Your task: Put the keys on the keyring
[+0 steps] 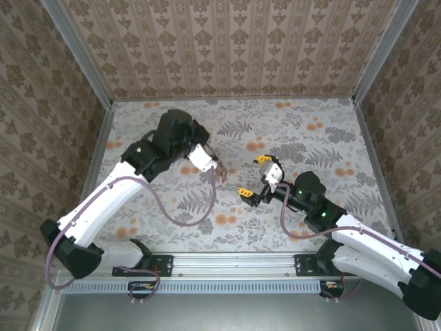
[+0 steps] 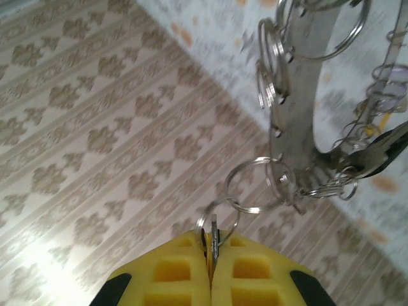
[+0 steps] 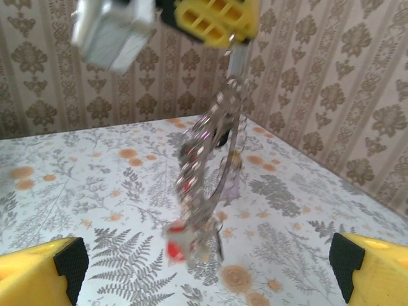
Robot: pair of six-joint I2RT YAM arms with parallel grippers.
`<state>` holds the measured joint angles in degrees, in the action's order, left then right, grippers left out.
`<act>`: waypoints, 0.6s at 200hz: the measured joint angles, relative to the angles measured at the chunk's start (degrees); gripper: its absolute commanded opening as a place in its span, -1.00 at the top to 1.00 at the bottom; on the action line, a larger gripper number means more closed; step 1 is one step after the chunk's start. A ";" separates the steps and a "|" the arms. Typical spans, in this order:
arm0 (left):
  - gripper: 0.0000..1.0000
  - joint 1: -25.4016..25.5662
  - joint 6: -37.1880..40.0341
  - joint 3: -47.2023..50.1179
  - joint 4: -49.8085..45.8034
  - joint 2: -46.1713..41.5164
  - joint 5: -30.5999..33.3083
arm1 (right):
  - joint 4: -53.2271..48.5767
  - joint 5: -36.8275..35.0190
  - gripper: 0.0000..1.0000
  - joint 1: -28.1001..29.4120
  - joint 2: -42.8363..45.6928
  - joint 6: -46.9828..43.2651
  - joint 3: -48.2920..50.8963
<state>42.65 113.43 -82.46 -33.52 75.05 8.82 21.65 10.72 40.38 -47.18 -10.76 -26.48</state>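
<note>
while left jaws clench its top, the keyring (image 3: 207,150) hangs vertically, right jaws released.

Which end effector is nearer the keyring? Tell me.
Left. The left end effector pinches a small ring linked to the keyring hanging below it; the right end effector is open, apart, off to its side.

No text, label or number can be read.
</note>
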 measured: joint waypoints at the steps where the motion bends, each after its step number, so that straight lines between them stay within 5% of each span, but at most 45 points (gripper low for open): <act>1: 1.00 -0.07 0.28 -0.63 0.04 0.37 0.28 | 0.00 -0.07 -0.99 -0.02 0.07 0.00 0.04; 55: 1.00 -4.22 4.55 -14.34 -1.44 10.91 7.98 | 1.90 -1.29 -0.99 -0.59 2.19 -0.04 1.60; 120: 1.00 -1.62 0.92 -16.06 -8.96 14.36 10.32 | -2.19 -0.87 -0.99 -1.09 6.62 -3.06 1.60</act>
<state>41.04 114.34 -98.52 -42.48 89.41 19.14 19.46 9.85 39.29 -40.56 -13.82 -24.88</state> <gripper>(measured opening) 0.059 0.996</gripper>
